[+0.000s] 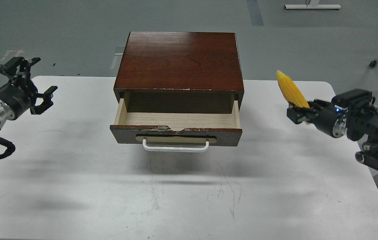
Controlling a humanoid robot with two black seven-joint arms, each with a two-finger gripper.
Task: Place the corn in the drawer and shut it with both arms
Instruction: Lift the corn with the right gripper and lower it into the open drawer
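The yellow corn (290,89) is held up in the air at the right, its tip pointing up and to the left, above the white table (75,186). My right gripper (297,112) is shut on its lower end, to the right of the drawer. The dark-brown drawer (176,128) stands pulled open under the cabinet (179,61), its pale wood inside bare, its white handle (175,147) facing me. My left gripper (30,85) is open and empty at the far left, well apart from the drawer.
The table's right edge lies just under my right arm. A white stand base (312,6) lies on the grey floor at the back. The table top shows scuff marks in front of the drawer.
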